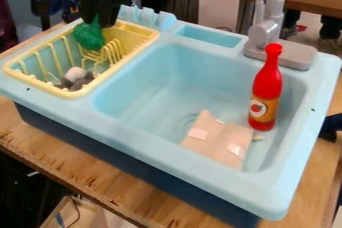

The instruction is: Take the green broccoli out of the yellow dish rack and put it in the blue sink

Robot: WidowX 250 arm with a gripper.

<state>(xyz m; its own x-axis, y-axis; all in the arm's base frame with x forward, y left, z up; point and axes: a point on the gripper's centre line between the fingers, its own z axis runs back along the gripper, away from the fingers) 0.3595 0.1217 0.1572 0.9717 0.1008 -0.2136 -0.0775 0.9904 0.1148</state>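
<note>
At left, a yellow dish rack (83, 93) is set into the light-blue toy sink unit (133, 114); in its near end lie a white piece (74, 74) and a dark grey piece (83, 81), close together. Over the rack's far part hangs a green toy vegetable (89, 36), its narrow upper end pinched by the black end effector (97, 16), which points downward. Blue scalloped holders (148, 17) line the rim just behind the rack. In the basin (143, 89), right of the rack, a folded beige piece with paler patches (219, 143) lies on the bottom. A grey faucet (267, 31) rises behind the basin. Farthest right—inside the basin, near its right wall—a red toy ketchup bottle (267, 89) stands nearly upright. A wooden counter (100, 181) carries the unit.
</note>
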